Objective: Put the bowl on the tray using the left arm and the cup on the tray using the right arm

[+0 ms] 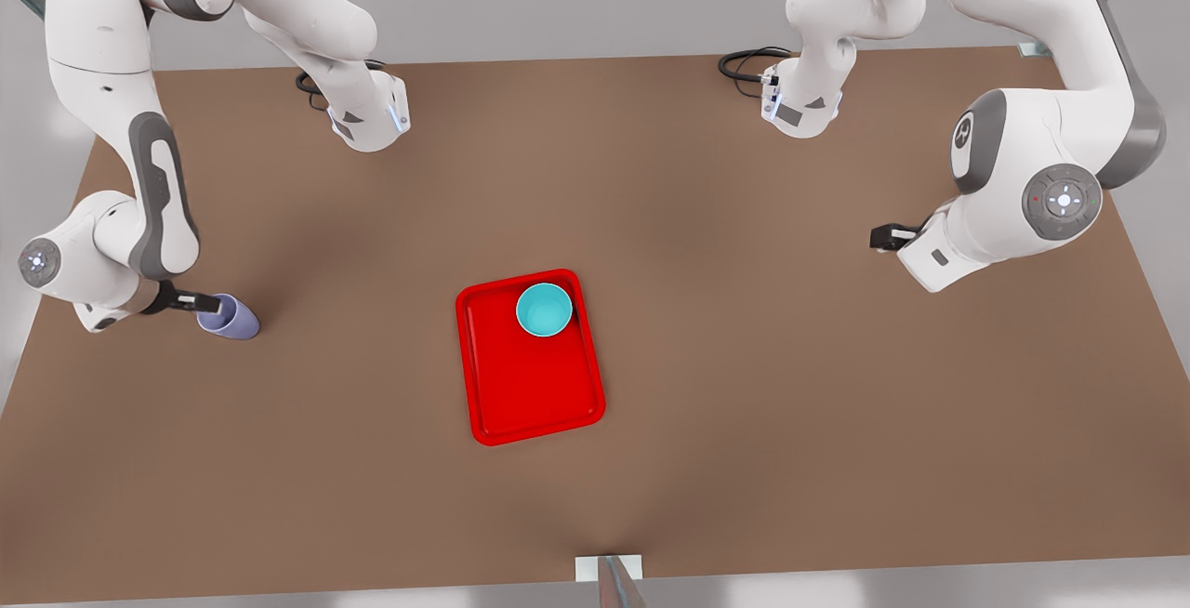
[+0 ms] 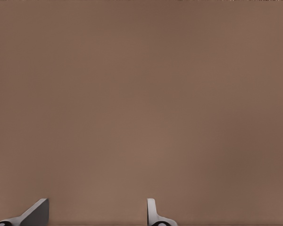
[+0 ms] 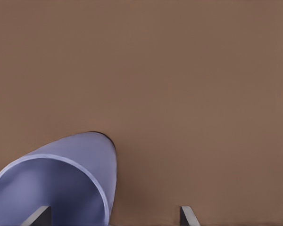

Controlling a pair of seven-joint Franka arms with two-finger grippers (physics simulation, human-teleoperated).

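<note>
The brown table point(image 1: 744, 403) carries everything. Its near edge, by the small white bracket point(image 1: 609, 568), is bare, and open tabletop runs wide on both sides of the tray point(image 1: 530, 394). The tray is flat, bright red, rectangular with rounded corners and a low rim; it lies near the middle of the table, slightly skewed to the edges, with free room all round it.

The bowl point(image 1: 544, 310), small, round, smooth and turquoise, sits upright inside the tray at its far corner on the front view's right, close against the rim. The rest of the tray floor is bare red.

Level with the tray's far end, close to the table's edge at the front view's left, the cup point(image 1: 230, 318), a handleless lavender tumbler, is upright with its mouth under the right gripper point(image 1: 206, 303). In the right wrist view one finger point(image 3: 37, 216) reaches inside the cup point(image 3: 56, 183) and the other stands outside, well apart, so the jaws are spread and not clamped.

Farther back, near the opposite edge, the left gripper point(image 1: 883, 237) waits above bare table, its fingers point(image 2: 153, 214) parted and holding nothing.
</note>
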